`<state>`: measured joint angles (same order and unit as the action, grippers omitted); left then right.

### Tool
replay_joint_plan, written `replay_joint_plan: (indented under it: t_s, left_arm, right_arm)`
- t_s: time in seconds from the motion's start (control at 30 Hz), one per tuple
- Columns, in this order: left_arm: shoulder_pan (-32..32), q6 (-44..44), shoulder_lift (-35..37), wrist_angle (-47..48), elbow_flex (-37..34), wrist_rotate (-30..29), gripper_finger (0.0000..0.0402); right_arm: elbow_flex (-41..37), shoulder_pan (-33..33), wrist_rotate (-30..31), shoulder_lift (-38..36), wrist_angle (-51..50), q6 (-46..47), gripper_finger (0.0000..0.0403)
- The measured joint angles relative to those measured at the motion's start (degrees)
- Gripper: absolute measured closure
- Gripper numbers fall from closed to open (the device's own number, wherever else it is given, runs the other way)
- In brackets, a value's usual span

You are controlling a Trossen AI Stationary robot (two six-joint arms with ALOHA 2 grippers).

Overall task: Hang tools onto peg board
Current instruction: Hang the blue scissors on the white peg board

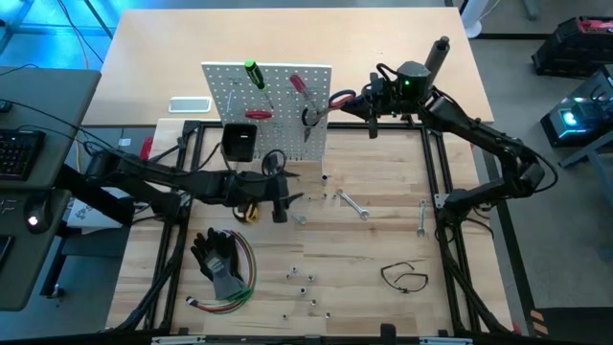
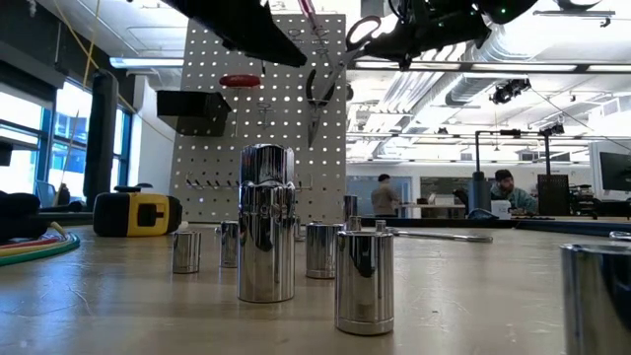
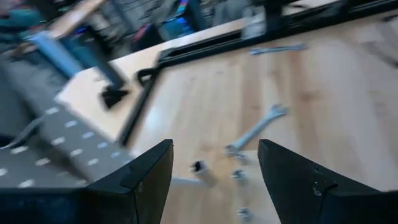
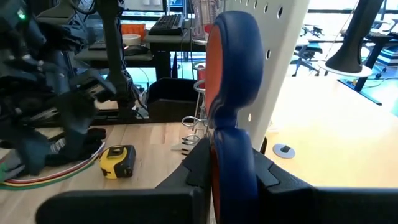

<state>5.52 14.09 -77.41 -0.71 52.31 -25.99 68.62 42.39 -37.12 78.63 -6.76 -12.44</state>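
The peg board [image 1: 266, 110] stands upright at the table's far middle. On it hang a green screwdriver [image 1: 254, 73], a red screwdriver [image 1: 299, 84] and pliers [image 2: 317, 99], with a black bin [image 1: 239, 141] on its front. My right gripper [image 1: 369, 101] is beside the board's right edge, shut on red-handled scissors [image 1: 342, 98]. My left gripper [image 1: 280, 203] hovers open in front of the board. A silver wrench [image 3: 255, 130] and small sockets [image 3: 200, 168] lie flat on the table ahead of it. My right gripper pinches the scissors' handle [image 4: 231, 155] between its two fingers. It comes about level from the table's right. A red handle loop [image 4: 233, 74] sticks out past the fingertips toward the peg board [image 4: 283, 56]. The scissors are lifted clear of the table; the blades are hidden.
A yellow tape measure [image 1: 249, 213] lies near my left gripper. A second wrench [image 1: 421, 218], a thin black loop [image 1: 404, 276] and scattered chrome sockets [image 2: 266, 237] lie on the table. Black gloves [image 1: 218, 259] with coloured wires lie at the near left. A black frame borders the wooden top.
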Motion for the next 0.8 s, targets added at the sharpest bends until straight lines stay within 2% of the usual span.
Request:
replay_joint_plan:
  t_s: [0.07,0.8]
  left_arm:
    - [-0.58,-0.02,0.0,-0.39,0.0,-1.62,0.0172]
    - [-7.34,-0.48,-0.59,-3.5,0.0,-1.34,0.0172]
  right_arm:
    - [0.0,0.0,0.0,0.0,-0.14,0.31,0.037]
    - [-0.09,-0.02,-0.67,0.04,-1.35,-1.62,0.037]
